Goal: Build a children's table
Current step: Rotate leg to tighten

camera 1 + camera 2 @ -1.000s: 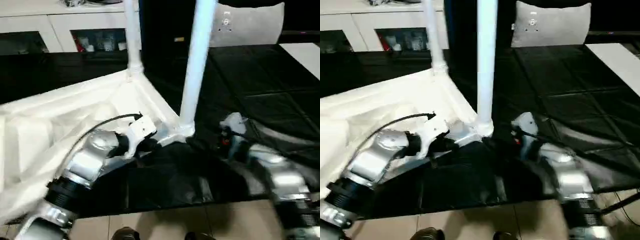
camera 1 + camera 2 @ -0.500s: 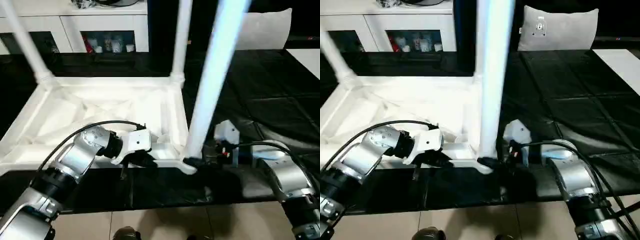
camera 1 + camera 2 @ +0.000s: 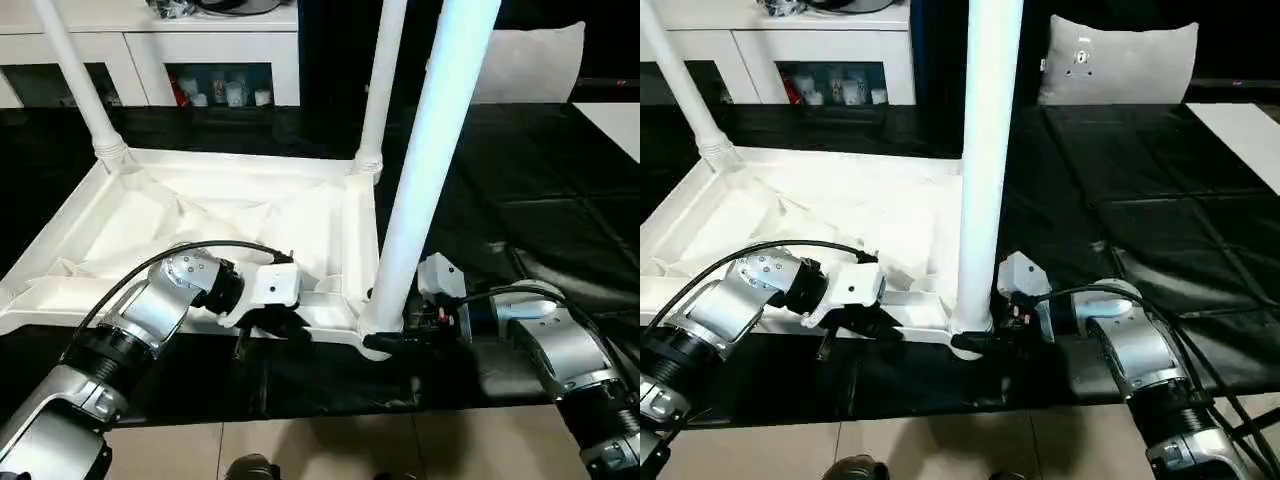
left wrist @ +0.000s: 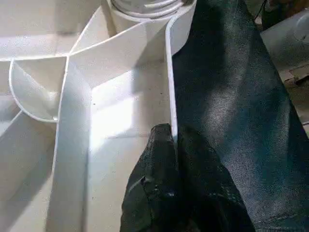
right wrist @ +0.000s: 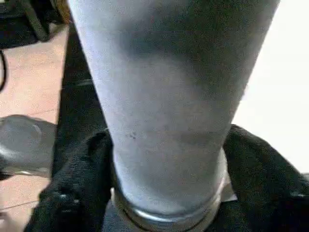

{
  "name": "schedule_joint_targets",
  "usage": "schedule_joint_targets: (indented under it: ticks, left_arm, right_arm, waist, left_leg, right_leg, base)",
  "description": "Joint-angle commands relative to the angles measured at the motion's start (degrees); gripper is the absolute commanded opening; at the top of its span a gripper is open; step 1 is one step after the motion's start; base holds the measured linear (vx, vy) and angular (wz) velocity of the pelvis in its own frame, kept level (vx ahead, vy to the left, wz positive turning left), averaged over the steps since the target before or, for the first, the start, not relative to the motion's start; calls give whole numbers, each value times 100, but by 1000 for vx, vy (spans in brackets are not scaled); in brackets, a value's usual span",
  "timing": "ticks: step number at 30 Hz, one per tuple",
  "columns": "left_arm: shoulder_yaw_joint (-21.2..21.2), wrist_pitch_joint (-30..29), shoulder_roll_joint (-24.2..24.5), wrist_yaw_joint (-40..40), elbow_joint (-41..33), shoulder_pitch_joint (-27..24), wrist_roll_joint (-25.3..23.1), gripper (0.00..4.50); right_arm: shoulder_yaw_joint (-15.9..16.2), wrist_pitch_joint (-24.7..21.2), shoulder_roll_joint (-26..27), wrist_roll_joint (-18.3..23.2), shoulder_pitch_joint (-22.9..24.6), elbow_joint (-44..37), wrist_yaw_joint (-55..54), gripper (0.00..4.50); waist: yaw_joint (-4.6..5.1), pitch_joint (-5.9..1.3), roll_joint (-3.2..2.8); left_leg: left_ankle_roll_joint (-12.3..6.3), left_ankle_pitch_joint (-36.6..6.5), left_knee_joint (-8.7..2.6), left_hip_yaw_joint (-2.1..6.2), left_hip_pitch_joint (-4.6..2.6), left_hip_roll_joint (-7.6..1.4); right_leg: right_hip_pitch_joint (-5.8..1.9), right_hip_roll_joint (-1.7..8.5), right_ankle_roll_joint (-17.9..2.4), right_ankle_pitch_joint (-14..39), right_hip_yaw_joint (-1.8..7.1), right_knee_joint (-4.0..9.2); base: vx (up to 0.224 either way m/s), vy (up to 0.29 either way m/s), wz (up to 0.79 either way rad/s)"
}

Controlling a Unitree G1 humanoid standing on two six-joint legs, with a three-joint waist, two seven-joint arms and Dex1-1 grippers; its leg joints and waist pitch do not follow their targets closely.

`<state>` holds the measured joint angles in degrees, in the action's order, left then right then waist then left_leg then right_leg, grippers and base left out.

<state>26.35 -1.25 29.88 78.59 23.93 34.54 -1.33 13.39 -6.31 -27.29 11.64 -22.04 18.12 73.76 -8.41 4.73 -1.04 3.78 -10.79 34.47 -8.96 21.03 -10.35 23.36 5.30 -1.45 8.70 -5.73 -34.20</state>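
Since a second ago the table top (image 3: pixel 215 215) has swung square to us, ribs up on the black mat (image 3: pixel 520 200). Our left hand (image 4: pixel 171 145) pinches its near rim; our right hand (image 5: pixel 166 179) clasps the five-o'clock corner leg (image 3: pixel 425 160).

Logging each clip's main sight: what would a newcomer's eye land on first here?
The upside-down white table top on the black mat, three white legs rising from its corners, the nearest leg dominating the middle. At that leg's base the right hand straddles it with a finger on each side, while the left hand pinches the top's near rim. A grey-white cushion stands behind.
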Motion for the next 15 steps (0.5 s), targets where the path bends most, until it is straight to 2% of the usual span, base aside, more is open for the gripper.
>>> schedule_joint_targets:
  ticks: [1, 6, 11, 12, 13, 15]
  left_arm:
    - [204, 141, 3, 273, -25, 106, -105, 0]
    - [188, 84, 22, 329, -33, 72, -72, 0]
    - [21, -287, -51, 114, -223, -72, 61, 0]
    - [-102, -619, -128, -112, -450, -189, 152, 0]
    - [-209, -930, -201, -344, -690, -304, 222, 0]
    - [-282, -1128, -259, -527, -831, -367, 244, 0]
  right_arm:
    - [-15, -111, -22, 112, -54, -40, 93, 314]
    - [36, -296, -25, 231, 15, -85, 215, 281]
    - [-9, -564, 114, 395, 132, -173, 175, 275]
    - [-47, -730, 232, 442, 201, -252, 9, 274]
    - [-52, -760, 360, 413, 257, -281, -203, 274]
    - [-53, -770, 454, 357, 278, -269, -389, 274]
  waist:
    - [19, -521, 11]
    - [13, -509, 3]
    - [15, -491, -1]
    - [25, -476, -18]
    - [31, -471, -7]
    - [58, -458, 5]
  left_leg:
    - [-289, -1041, -418, 30, -38, -292]
    - [-272, -1077, -422, 31, -39, -291]
    - [-254, -1141, -429, 30, -37, -290]
    - [-232, -1204, -442, 36, -36, -299]
    - [-226, -1256, -445, 36, -42, -296]
    - [-198, -1275, -464, 49, -26, -298]
  right_leg:
    - [-342, 381, -1202, 1589, 308, 349]
    - [-341, 385, -1214, 1599, 308, 353]
    - [-338, 383, -1208, 1679, 309, 363]
    - [-338, 387, -1202, 1745, 311, 356]
    - [-329, 388, -1161, 1859, 308, 384]
    - [-337, 391, -1144, 1929, 306, 380]
  base:
    - [0, 0, 0]
    - [0, 0, 0]
    - [0, 0, 0]
    - [0, 0, 0]
    - [0, 0, 0]
    - [0, 0, 0]
